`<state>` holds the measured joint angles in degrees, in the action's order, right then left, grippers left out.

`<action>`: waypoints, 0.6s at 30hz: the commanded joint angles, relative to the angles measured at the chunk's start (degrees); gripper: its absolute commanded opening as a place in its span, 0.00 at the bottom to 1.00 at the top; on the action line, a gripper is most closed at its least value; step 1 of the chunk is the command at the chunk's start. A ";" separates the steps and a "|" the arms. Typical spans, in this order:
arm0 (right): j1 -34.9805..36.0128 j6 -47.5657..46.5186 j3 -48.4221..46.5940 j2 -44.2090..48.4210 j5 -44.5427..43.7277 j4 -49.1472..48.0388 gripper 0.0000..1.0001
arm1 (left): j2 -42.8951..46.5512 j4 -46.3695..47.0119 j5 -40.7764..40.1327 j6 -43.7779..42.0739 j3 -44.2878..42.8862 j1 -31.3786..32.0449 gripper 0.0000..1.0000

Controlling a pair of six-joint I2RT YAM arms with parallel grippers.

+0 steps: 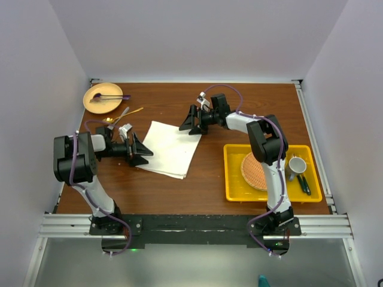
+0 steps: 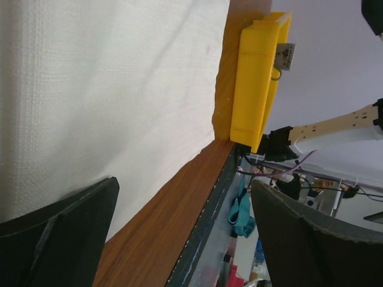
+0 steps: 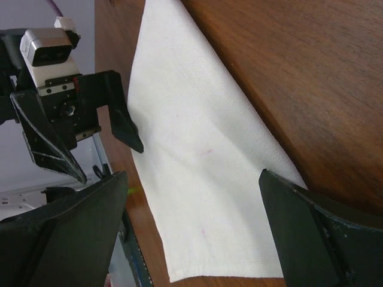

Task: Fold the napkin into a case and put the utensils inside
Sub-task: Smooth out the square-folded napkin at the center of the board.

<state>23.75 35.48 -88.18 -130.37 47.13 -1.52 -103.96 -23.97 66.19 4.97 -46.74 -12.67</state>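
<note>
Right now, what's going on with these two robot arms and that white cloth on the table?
Nothing is being held. The cream-white cloth napkin lies flat on the brown wooden table, not yet a narrow pouch. The left gripper sits open at its left edge and the right gripper sits open at its far right corner, facing each other across it. The slim gold-coloured metal utensils lie on the table at the far left, beside the round tan plate.

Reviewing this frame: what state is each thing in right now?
Cream-white cloth napkin: lying flat on the wooden table, not yet a case.
Gold metal utensils: loose on the table, outside the napkin.
Left pincer: open, empty.
Right pincer: open, empty.
Pale cup: upright in yellow plastic tray.
</note>
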 commanded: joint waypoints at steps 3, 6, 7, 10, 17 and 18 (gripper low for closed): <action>-0.37 -5.16 3.28 0.28 -6.10 10.39 0.98 | 0.24 -2.39 -5.82 -7.93 -5.19 -2.10 1.00; 0.95 -7.00 7.30 3.96 -4.52 11.45 0.98 | 7.79 -4.94 -8.34 -15.31 -8.88 -1.66 1.00; 1.30 -7.53 8.19 5.20 -3.81 12.06 0.98 | 11.38 -5.56 -9.14 -17.17 -9.85 -1.75 1.00; 2.70 -9.02 11.18 9.94 -2.49 13.99 0.98 | 17.97 -7.41 -13.45 -24.20 -12.41 -0.35 1.00; 2.71 -21.05 4.79 13.04 -0.55 30.85 0.93 | 32.76 -8.37 -18.92 -47.49 -3.11 16.60 0.43; 2.62 -22.72 0.95 12.51 -0.64 35.14 0.91 | 33.82 -8.64 -19.26 -51.25 -1.87 18.80 0.39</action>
<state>26.68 22.39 -79.13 -119.20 46.06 18.13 -74.17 -29.10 49.39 -28.67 -54.24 -1.87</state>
